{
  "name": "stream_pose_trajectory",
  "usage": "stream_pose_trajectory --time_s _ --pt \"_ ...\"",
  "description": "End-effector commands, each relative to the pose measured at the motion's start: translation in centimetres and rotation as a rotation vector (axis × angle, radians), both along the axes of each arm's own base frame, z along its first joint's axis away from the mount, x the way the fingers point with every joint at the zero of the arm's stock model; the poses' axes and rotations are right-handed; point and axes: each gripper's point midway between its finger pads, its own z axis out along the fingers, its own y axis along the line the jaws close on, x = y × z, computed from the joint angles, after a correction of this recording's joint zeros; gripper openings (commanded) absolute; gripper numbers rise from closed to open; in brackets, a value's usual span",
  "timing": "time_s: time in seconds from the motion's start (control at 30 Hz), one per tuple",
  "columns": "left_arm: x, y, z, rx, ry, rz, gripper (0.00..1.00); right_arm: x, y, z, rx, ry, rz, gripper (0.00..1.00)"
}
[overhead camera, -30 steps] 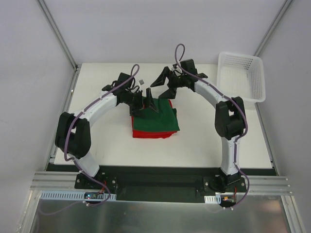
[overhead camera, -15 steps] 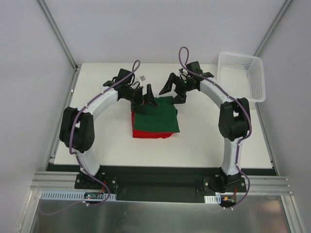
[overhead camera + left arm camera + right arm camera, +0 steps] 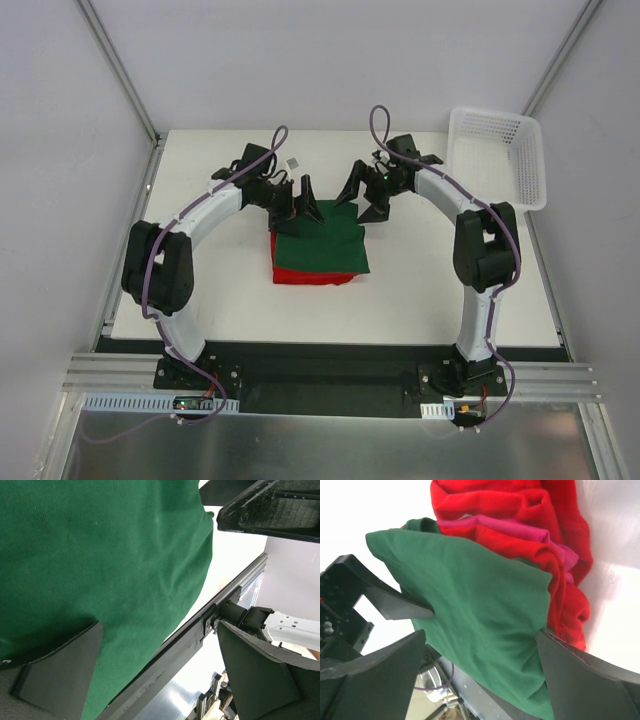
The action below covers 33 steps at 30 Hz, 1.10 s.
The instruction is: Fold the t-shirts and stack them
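A folded green t-shirt (image 3: pixel 322 245) lies on top of a stack of folded red shirts (image 3: pixel 310 277) mid-table. My left gripper (image 3: pixel 300 203) hovers open at the green shirt's far left corner. My right gripper (image 3: pixel 364 198) stands open at the far right corner. In the left wrist view the green shirt (image 3: pixel 100 555) fills about the left half of the frame, and the left gripper (image 3: pixel 160 675) has its jaws wide apart with nothing between them. The right wrist view shows the green shirt (image 3: pixel 480 610) over red shirts (image 3: pixel 540 510) and a pink layer (image 3: pixel 520 532), with the right gripper (image 3: pixel 482 675) spread wide.
A white plastic basket (image 3: pixel 497 158) sits at the table's far right corner. A small white tag (image 3: pixel 293 162) is fixed to the left gripper. The black rail along the near table edge (image 3: pixel 190 635) shows in the left wrist view.
The right gripper has come nearer and down to the green shirt's far right corner. The left gripper shifted slightly at the far left corner and stays open. The shirt stack has not shifted.
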Motion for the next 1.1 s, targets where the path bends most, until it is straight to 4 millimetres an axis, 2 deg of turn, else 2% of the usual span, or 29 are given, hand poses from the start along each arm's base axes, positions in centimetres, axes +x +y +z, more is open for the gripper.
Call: stream_pose_trajectory --time_s 0.0,0.1,0.17,0.27,0.37,0.4,0.5,0.63,0.77,0.9,1.07 --pt "0.5 -0.2 5.3 -0.060 -0.128 -0.002 0.98 0.8 0.2 6.1 0.029 -0.138 0.000 0.96" --pt "1.7 0.3 7.9 -0.079 -0.190 0.022 0.99 0.8 0.1 9.4 0.050 -0.192 -0.007 0.96" --pt "2.3 0.4 8.2 -0.087 -0.195 0.024 0.99 0.5 0.3 10.6 0.068 -0.202 -0.012 0.96" --pt "3.1 0.7 7.2 -0.079 -0.179 0.029 0.99 0.2 0.6 11.5 0.093 -0.201 -0.016 0.96" --pt "3.8 0.8 5.9 -0.060 -0.174 0.019 0.99 -0.4 1.3 11.1 0.127 -0.181 -0.004 0.96" --pt "4.0 0.9 5.5 -0.050 -0.180 0.014 0.99 -1.0 1.4 10.0 0.131 -0.138 -0.008 0.96" --pt "4.6 1.3 4.1 -0.027 -0.163 0.021 0.99 -1.2 2.2 9.3 0.184 -0.116 -0.011 0.96" --pt "5.0 2.0 2.2 0.019 -0.147 0.040 0.98 -1.4 3.3 7.4 0.225 -0.092 0.012 0.96" --pt "4.8 2.6 0.8 0.039 -0.122 0.046 0.98 -1.1 4.0 6.6 0.227 -0.094 0.030 0.96" --pt "4.5 2.7 0.7 0.041 -0.117 0.045 0.98 -0.8 3.9 5.5 0.192 -0.095 0.034 0.96" --pt "3.9 2.8 0.5 0.039 -0.102 0.055 0.98 -1.3 2.6 3.4 0.115 -0.093 0.054 0.96"
